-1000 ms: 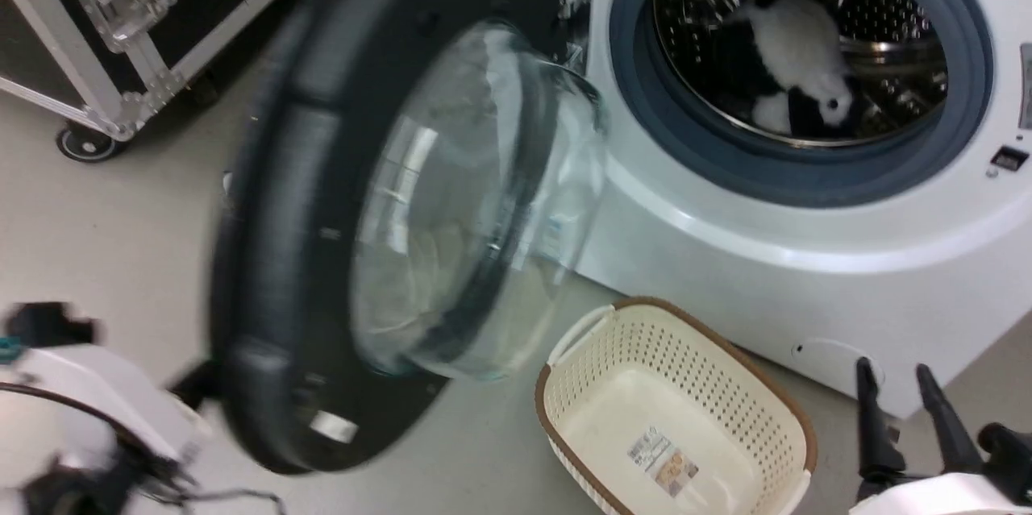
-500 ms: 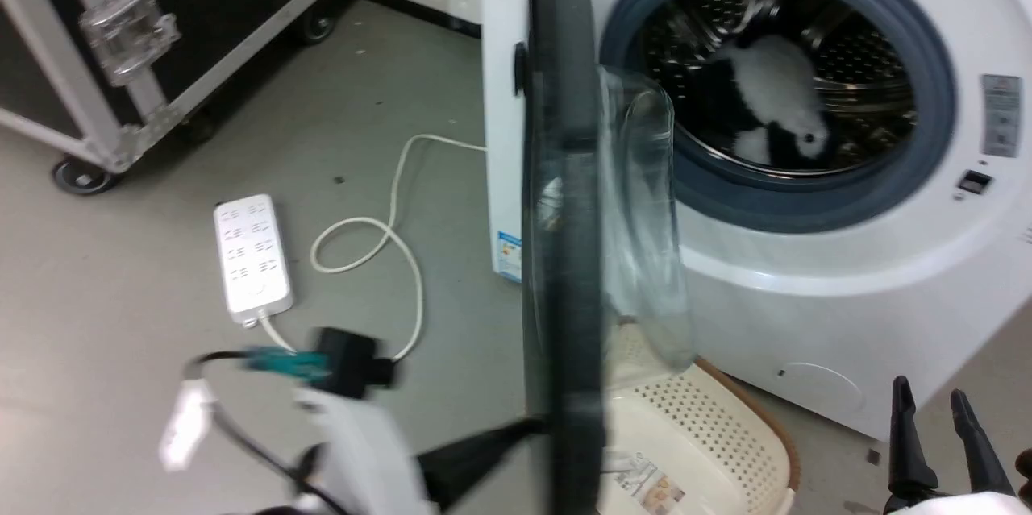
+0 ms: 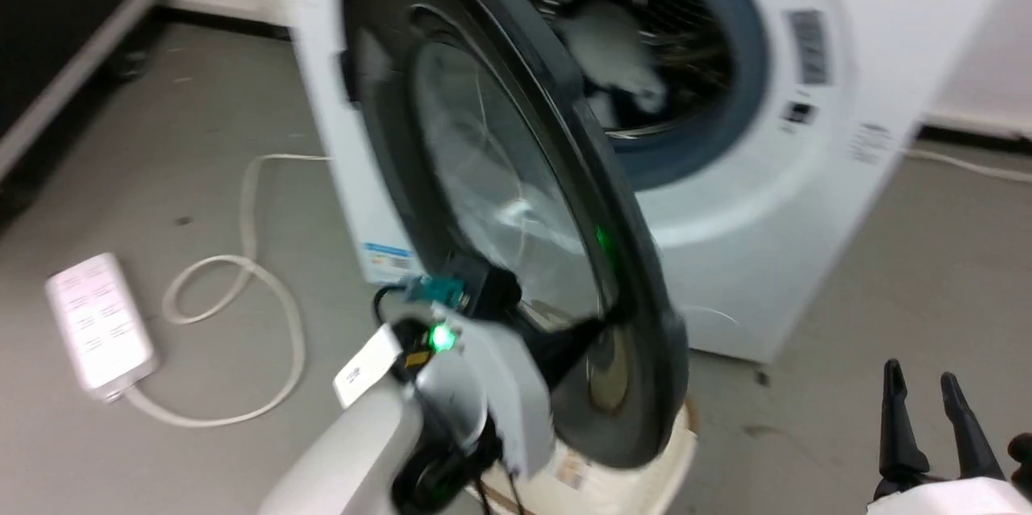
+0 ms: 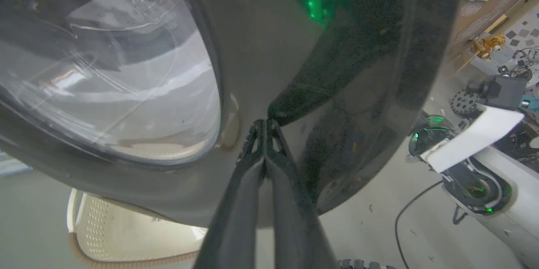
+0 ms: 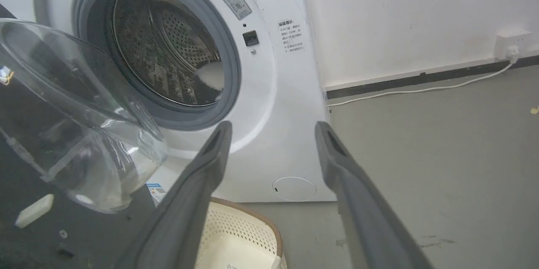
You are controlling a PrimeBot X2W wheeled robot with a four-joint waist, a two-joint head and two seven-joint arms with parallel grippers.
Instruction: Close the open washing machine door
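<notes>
- Standing half-open at frame centre: washing machine door (image 3: pixel 500 176), hinged to the washing machine (image 3: pixel 806 201) at upper right.
- Pressed together, tips touching the door's black rim: left gripper (image 4: pixel 264 125).
- Spread, holding nothing, lower right: right gripper (image 3: pixel 919 376).
- Sitting below the door: cream basket (image 5: pixel 242 226).

**Washing machine door** (image 3: pixel 492 160): round, with a wide glossy black rim around a bulging clear glass window. It stands partly open, hinged at its upper-left edge, with its outer face toward the viewer, and spans the centre of the head view from top to bottom.

**Washing machine** (image 3: pixel 766 201): a white front-loader at upper right. Its steel drum (image 3: pixel 693 23) is exposed inside a grey rubber ring (image 3: pixel 742 80).
</notes>
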